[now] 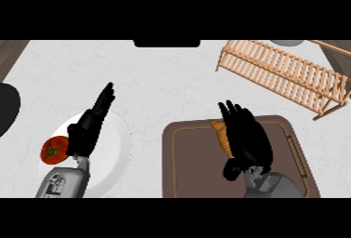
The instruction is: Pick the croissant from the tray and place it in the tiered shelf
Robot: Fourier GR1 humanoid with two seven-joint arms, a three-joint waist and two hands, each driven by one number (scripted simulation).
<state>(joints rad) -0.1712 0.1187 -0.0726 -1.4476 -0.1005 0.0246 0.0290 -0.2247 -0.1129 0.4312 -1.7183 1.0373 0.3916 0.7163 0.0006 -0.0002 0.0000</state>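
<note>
I count one croissant (219, 133) near the 12 o'clock edge of the one tray (192, 167), my right hand (247, 139) over it, fingers stretched out. One tiered shelf (288, 74) stands at 1 o'clock. My left hand (86, 132), fingers straight, is over one plate (120, 139) with one tomato (55, 149).

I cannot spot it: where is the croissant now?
In the head view, the croissant is on the brown tray, right of centre near its far edge, mostly hidden under the right hand.
</note>
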